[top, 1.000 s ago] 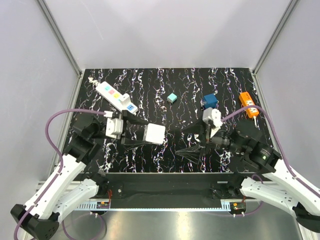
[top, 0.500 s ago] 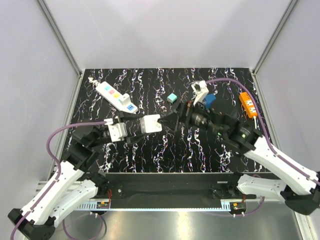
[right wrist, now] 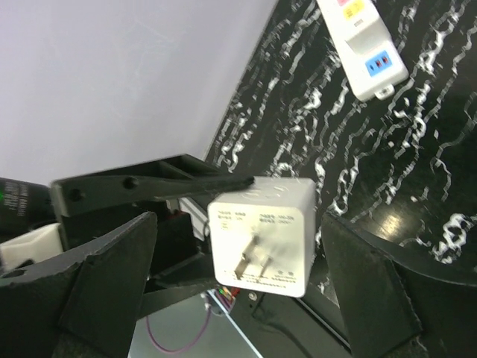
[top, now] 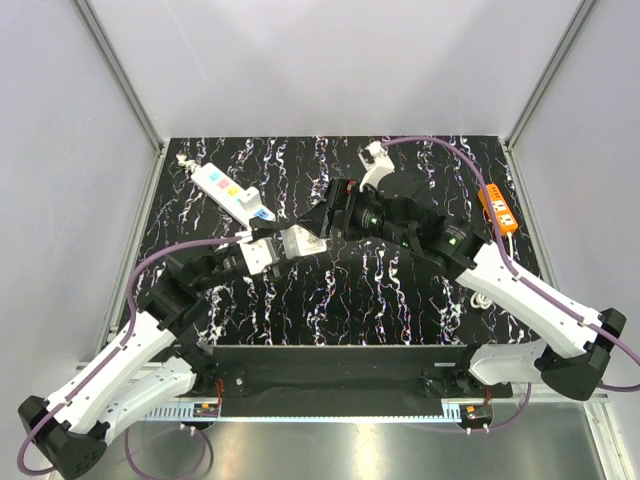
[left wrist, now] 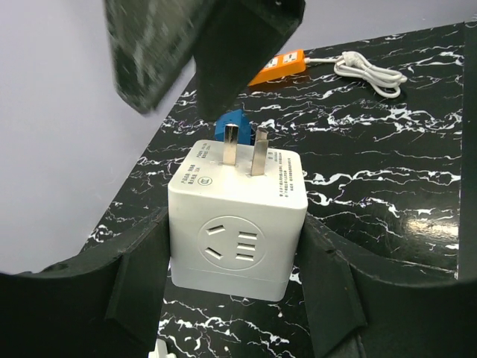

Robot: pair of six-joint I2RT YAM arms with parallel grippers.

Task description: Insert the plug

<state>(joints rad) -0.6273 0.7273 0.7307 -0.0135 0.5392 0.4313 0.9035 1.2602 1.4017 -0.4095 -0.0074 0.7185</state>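
Cube adapter plug (left wrist: pixel 237 201): clamped in left gripper (left wrist: pixel 235 253), prongs bare; right gripper (right wrist: pixel 242 227) spread open around it, not gripping; white power strip (top: pixel 230 192) far-left on tabletop (top: pixel 400 300), insertion not yet done.

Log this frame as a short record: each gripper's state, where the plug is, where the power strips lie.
left gripper: shut on white cube plug, held off the table
right gripper: open, fingers on either side of the plug, no contact visible
plug prongs: bare, facing the right gripper
white power strip: far left, flat
orange power strip: far right edge
plug inserted: no
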